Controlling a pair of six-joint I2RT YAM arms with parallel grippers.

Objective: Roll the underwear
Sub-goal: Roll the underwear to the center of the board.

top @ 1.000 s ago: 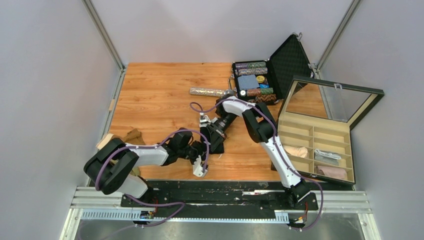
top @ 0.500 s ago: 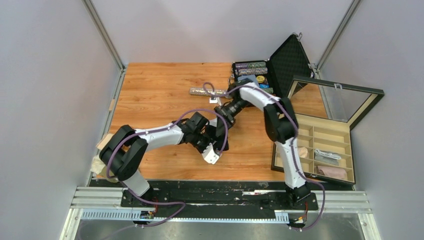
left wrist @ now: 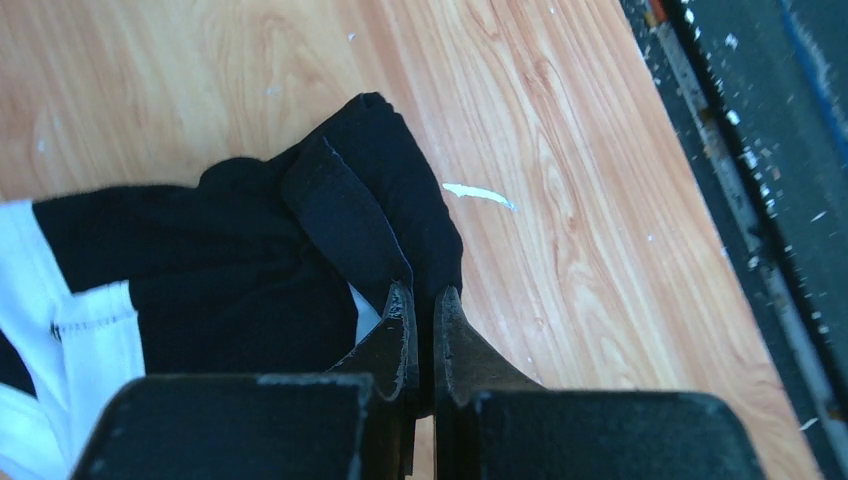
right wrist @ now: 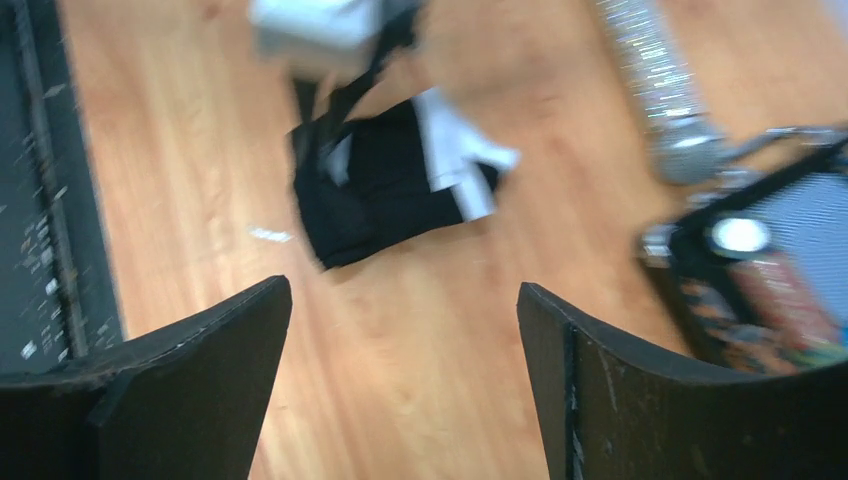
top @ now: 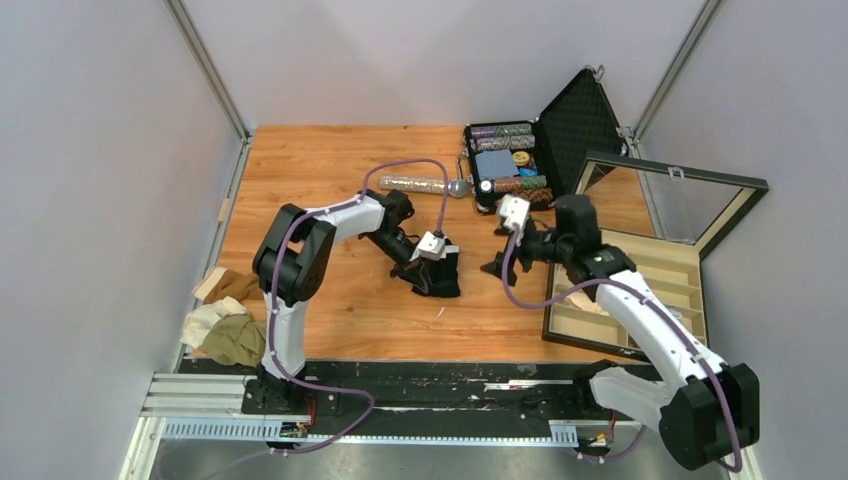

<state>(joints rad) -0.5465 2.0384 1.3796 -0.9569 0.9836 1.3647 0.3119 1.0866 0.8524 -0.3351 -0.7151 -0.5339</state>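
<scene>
A piece of black underwear (top: 445, 282) with a white waistband (left wrist: 80, 330) lies bunched on the wooden table, near its middle. My left gripper (top: 438, 264) reaches it from the far left and is shut on a fold of the black cloth (left wrist: 425, 300); a dark strip of it runs up between the tips. My right gripper (top: 497, 265) hovers just right of the garment, open and empty. In the blurred right wrist view the open gripper (right wrist: 404, 300) faces the black underwear (right wrist: 380, 190). More underwear in brown (top: 238, 285), cream (top: 205, 320) and olive (top: 235, 342) is piled at the table's left front edge.
A glittery silver microphone (top: 415, 184) lies behind the garment. An open black case (top: 510, 165) of chips stands at the back right. A wooden compartment box (top: 690, 265) with a raised glass lid sits at the right, partly covered by the right arm.
The left arm turned its gripper almost on the spot, holding the black underwear. The right gripper let go, opened and drew back to the right.
</scene>
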